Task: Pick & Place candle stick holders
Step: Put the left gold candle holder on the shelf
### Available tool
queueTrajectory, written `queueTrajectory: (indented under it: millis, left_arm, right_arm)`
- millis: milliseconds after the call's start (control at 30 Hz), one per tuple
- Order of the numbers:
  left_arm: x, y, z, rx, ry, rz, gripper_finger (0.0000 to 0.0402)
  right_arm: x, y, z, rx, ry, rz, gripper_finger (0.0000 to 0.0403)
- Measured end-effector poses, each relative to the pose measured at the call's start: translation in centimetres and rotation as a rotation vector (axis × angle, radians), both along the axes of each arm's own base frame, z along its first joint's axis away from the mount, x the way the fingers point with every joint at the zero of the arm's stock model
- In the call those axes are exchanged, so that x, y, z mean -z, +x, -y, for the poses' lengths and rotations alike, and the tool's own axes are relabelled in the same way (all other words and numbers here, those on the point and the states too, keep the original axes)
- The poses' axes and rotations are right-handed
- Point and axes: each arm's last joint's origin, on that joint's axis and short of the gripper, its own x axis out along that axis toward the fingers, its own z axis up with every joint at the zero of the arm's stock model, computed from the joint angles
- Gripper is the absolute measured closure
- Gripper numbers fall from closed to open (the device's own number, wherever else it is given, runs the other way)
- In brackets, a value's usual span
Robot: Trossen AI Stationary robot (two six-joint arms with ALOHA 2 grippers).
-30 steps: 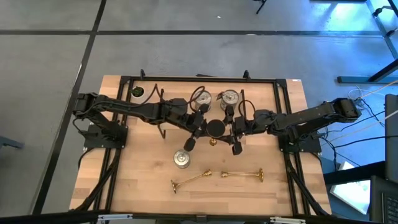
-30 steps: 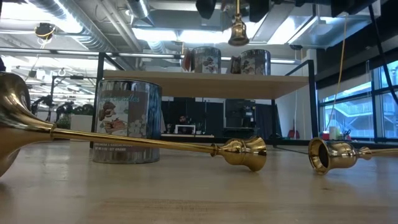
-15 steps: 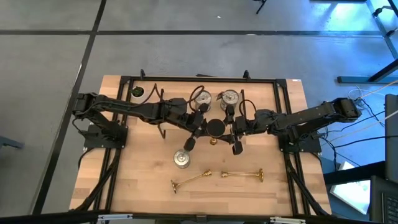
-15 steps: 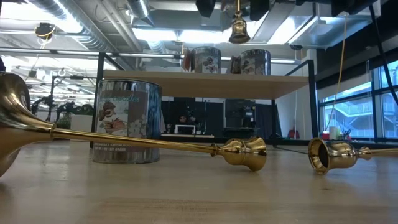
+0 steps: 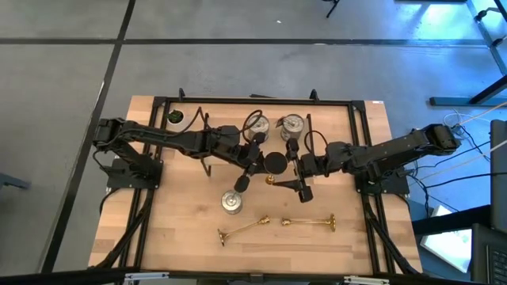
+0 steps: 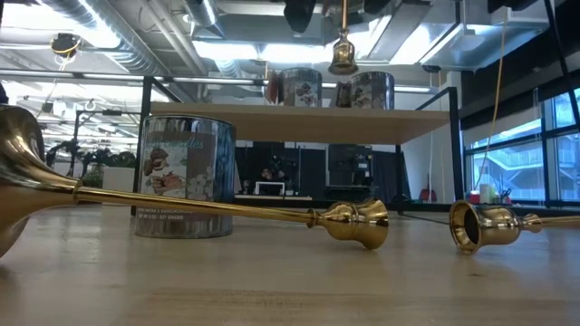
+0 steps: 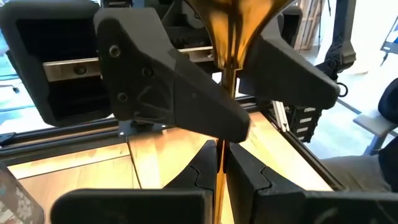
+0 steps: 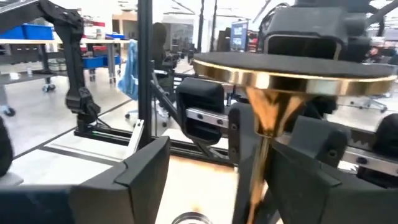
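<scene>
My left gripper (image 5: 260,164) is shut on a gold candlestick held upright above the table's middle, its dark disc (image 5: 275,162) on top and its cup end (image 6: 343,56) hanging down. My right gripper (image 5: 295,169) is open, one finger on each side of the stem (image 8: 260,168), not touching it. Two more gold sticks (image 5: 244,228) (image 5: 309,222) lie on their sides near the front edge. One silvery tin can stands on the table. Two others (image 5: 257,124) (image 5: 292,123) stand on the far shelf. My left gripper pinches the candlestick's thin stem (image 7: 220,155) between its two fingers, below the flared disc end. The fingers come level from the table's left and lie across the stem. The stick hangs upright, disc up, lifted clear of the table.
A small pot with a green plant (image 5: 175,117) stands at the far left corner. A black frame (image 5: 238,101) runs round the table. A raised wooden shelf (image 6: 299,122) spans the far side. Bare wood lies at the front left and right.
The held candlestick has come down a little, its cup end showing lower in the low view. My right gripper has drawn slightly toward the table's front edge.
</scene>
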Motion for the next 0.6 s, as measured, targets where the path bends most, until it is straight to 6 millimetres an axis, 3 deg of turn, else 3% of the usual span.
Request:
queueTrajectory:
  millis: [233, 600]
  left_arm:
    - [-0.01, 0.00, 0.00, 0.000, 0.002, 0.002, 0.0392]
    - [-0.07, -0.03, 0.04, 0.002, 0.004, 0.004, 0.0392]
  right_arm:
    - [0.09, 0.04, 0.15, 0.052, 0.006, -0.011, 0.0211]
    - [0.08, 0.07, 0.28, 0.092, 0.010, -0.010, 0.0361]
